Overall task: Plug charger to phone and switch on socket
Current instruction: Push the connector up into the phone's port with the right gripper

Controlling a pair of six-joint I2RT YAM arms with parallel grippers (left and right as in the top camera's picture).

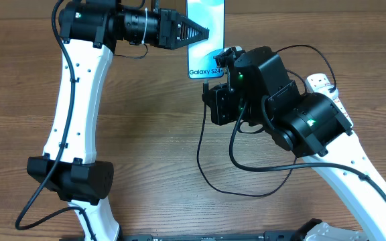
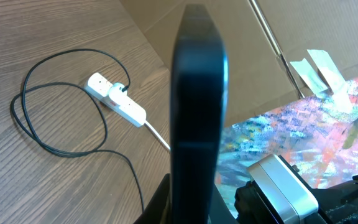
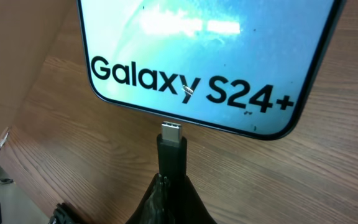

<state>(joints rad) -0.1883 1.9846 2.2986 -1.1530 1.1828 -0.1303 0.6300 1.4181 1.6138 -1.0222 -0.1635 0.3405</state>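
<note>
Right wrist view: phone (image 3: 210,56), pale cyan screen, carries "Galaxy S24+" in large black letters along its short end, the line dipping slightly toward 4 o'clock. The metal tip of the charger (image 3: 171,146) sits at 6 o'clock of the "y".

Overhead: phone (image 1: 210,57) shows "Galaxy S24+" in small letters at the 6 o'clock end of the screen. Power strip (image 1: 322,84), at 4 o'clock of the phone, has red marks too small to read.

Left wrist view: nothing legible.
</note>
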